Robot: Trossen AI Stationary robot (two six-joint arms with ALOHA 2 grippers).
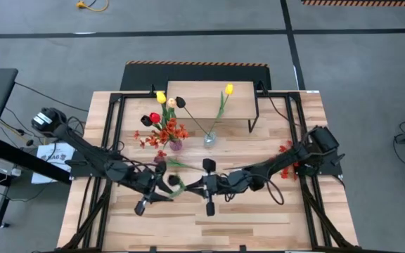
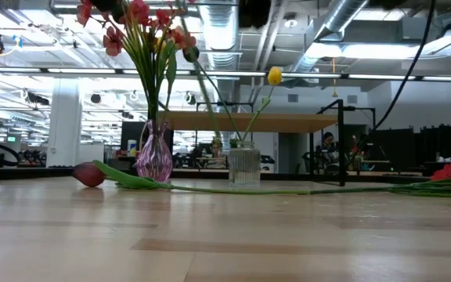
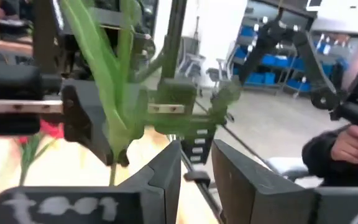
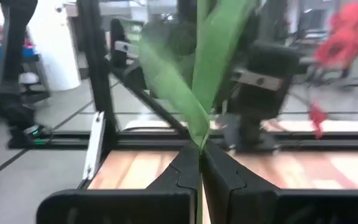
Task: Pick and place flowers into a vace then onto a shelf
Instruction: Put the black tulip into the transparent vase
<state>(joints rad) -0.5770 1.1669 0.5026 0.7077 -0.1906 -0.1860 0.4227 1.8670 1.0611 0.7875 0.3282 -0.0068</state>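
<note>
flowers [image 1: 166,121] upright in vases, shelf [image 1: 209,100] behind

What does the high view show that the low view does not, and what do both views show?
Only the high view shows both arms: the left end effector and the right end effector meet at a green stem near the table's middle.

Only the low view shows the room behind.

Both show a maroon tulip lying on the table, the purple vase of flowers, the clear vase with its yellow tulip, and the shelf.
</note>
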